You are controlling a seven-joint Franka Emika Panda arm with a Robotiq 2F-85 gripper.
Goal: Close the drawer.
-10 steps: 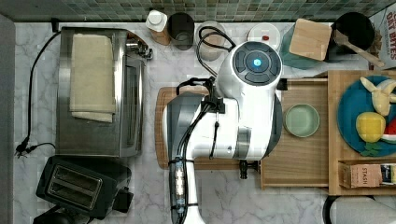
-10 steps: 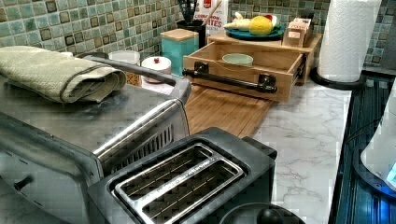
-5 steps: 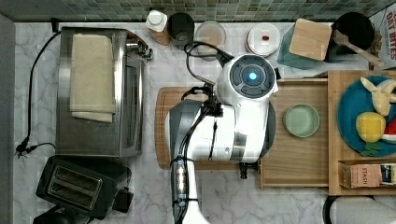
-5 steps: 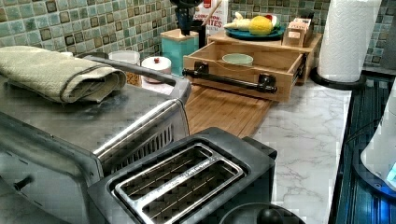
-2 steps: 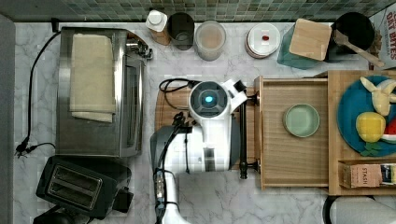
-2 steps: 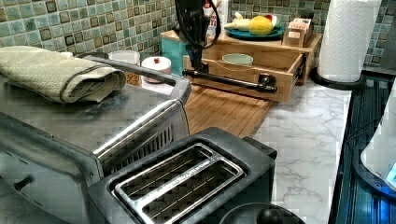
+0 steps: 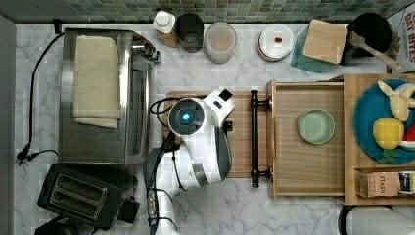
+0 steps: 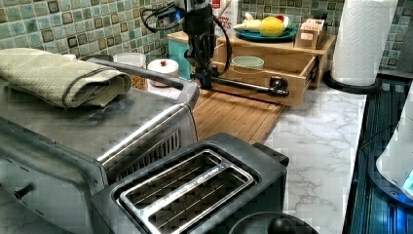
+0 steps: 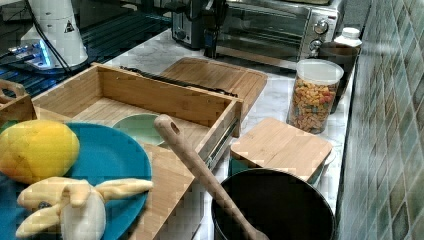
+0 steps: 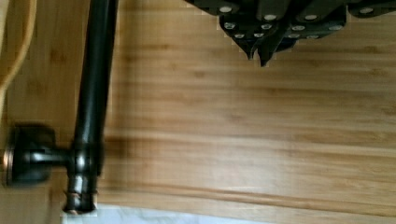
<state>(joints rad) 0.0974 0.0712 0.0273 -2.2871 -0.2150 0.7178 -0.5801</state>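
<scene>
A small box (image 7: 383,182) reads "STASH", and a carton (image 7: 404,34) seems to read "OAT BITES".

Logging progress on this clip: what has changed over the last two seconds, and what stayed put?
The arm swung off the drawer toward the top view's left; its gripper now hangs low over the cutting board, fingers together, beside the bar handle and apart from it. The drawer, still open, and the green bowl inside have not moved.
</scene>
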